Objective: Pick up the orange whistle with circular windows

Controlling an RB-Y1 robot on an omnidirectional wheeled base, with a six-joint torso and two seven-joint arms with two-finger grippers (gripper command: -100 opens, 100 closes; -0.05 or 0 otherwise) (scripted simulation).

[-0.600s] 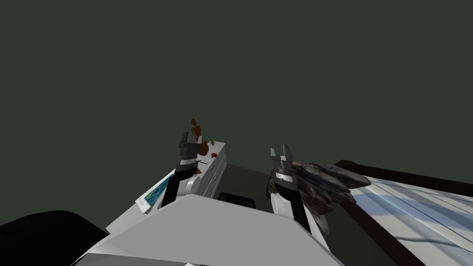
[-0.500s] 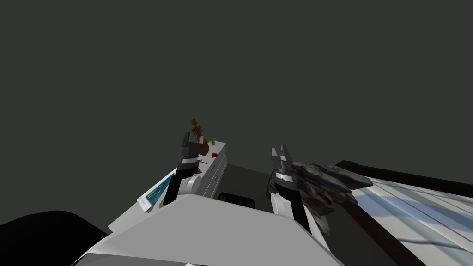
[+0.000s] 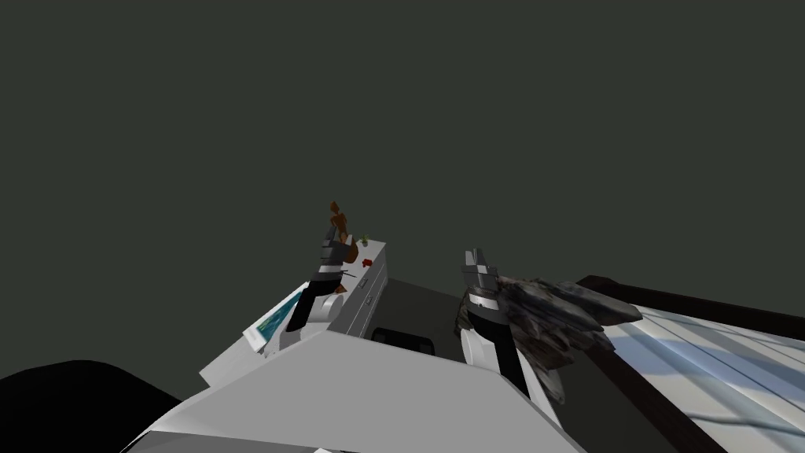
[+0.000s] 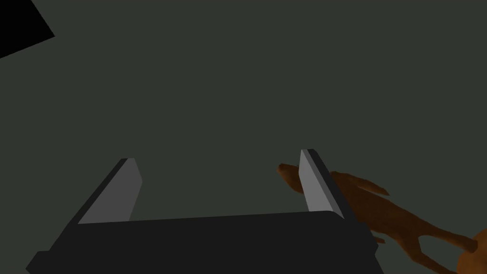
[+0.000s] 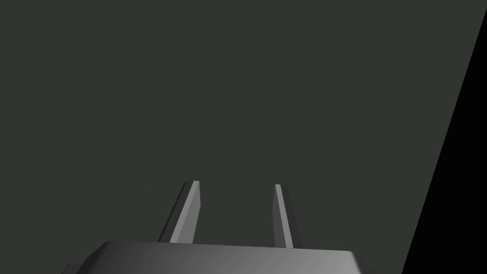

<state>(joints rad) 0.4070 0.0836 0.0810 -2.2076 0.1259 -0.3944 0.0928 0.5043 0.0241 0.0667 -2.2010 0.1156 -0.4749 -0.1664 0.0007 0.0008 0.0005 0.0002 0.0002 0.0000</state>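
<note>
Toward the far end of a white drawer cabinet [image 3: 363, 303], the left gripper [image 3: 332, 234] [image 4: 218, 157] hangs raised. Its two fingers stand wide apart with nothing between them. Just outside one finger [image 4: 314, 183] is a brown human-like figure [image 4: 371, 204] [image 3: 338, 216] with thin legs, close to the blade but not between the two. Past the figure's legs sits an orange-brown rounded piece [image 4: 477, 254] [image 3: 352, 250], right beside the gripper's dark body. I cannot make out for certain what it is. Farther along the cabinet top lie a small red thing [image 3: 366, 263] and a small green plant [image 3: 362, 238], with a blue-green flat picture [image 3: 275, 321] at the near end. Well apart to the other side, the right gripper [image 3: 474, 255] [image 5: 236, 185] is also raised. Its fingers are a narrow gap apart and hold nothing. Just beside it lies a dark mottled jagged thing [image 3: 550, 314], at the edge of a bed [image 3: 707, 354] with pale striped covers.
</note>
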